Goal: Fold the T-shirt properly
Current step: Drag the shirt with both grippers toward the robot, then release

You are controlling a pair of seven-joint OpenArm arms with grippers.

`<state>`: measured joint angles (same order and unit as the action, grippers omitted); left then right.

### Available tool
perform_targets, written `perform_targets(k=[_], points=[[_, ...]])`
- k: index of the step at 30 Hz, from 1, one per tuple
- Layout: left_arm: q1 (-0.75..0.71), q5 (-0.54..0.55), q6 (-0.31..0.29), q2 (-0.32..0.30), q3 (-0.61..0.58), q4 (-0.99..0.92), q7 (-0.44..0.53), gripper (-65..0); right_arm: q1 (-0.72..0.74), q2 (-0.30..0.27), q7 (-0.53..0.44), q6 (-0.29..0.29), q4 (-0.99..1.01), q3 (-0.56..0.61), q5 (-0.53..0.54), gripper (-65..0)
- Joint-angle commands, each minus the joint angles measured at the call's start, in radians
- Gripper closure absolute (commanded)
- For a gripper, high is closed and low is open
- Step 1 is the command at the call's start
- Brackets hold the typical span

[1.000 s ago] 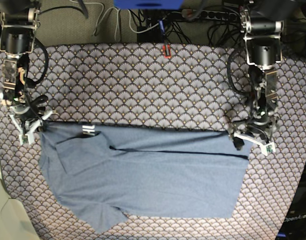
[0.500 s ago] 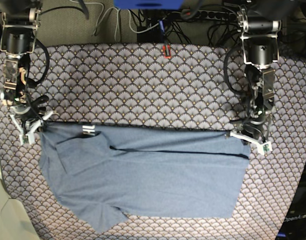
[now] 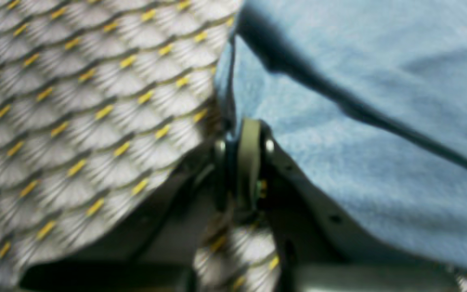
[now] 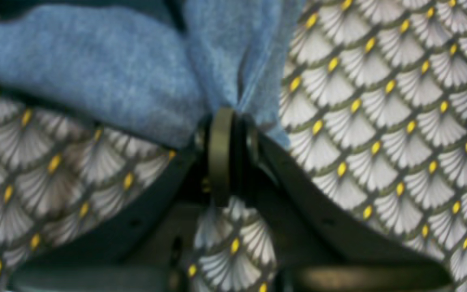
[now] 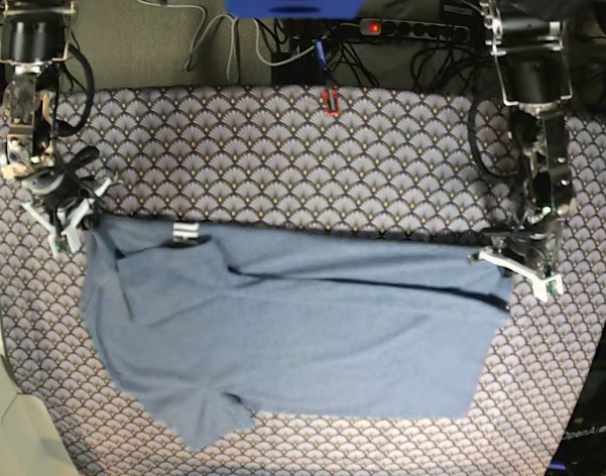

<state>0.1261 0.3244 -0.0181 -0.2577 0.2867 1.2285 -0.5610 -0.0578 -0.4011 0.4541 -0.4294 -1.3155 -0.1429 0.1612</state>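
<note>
T-shirt: slate-blue, spread flat on the fan-patterned tablecloth, held at its two far corners.

Left gripper: jaws pressed together, pinching the shirt's edge; in the left wrist view the fabric is seen running out from the closed tips, with a dark fold line crossing it. Bare cloth lies directly on the other side of the tips.

Right gripper: jaws pressed together on a bunched corner; in the right wrist view the cloth of the shirt is gathered into the closed tips, patterned cover beside them.

Containers: none are seen.

Edges and room: the pinched edge is drawn taut between the two grippers. A broad band of bare tablecloth lies beyond that edge, toward the arm bases. A small white tag shows on the edge near the right gripper. One side edge and one sleeve lie well out from both grippers, near the table's front.

Change from a second ago: both grippers have shifted toward the arm bases and apart, the left one has closed, and the held edge has been carried with them.
</note>
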Motion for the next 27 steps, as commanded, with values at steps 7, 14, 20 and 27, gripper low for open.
perform_targets(k=[7,14,20,27], points=[[-0.084,-0.006,0.007,-0.013,0.082,0.199,-0.090,-0.6,-0.116,-0.012,0.022,-0.015,-0.112,-0.040,0.002,0.0],[-0.242,-0.006,0.007,-0.015,0.088,0.342,-0.109,-0.6,-0.277,-0.012,0.022,-0.015,-0.264,-0.093,0.002,0.0],[-0.355,-0.006,0.007,-0.010,0.090,0.399,-0.098,-0.6,-0.354,-0.009,0.016,-0.015,-0.306,-0.100,0.005,0.0],[-0.432,-0.005,0.007,-0.005,0.176,0.405,-0.098,-0.6,-0.403,-0.011,0.016,-0.016,-0.307,-0.100,0.005,0.0]])
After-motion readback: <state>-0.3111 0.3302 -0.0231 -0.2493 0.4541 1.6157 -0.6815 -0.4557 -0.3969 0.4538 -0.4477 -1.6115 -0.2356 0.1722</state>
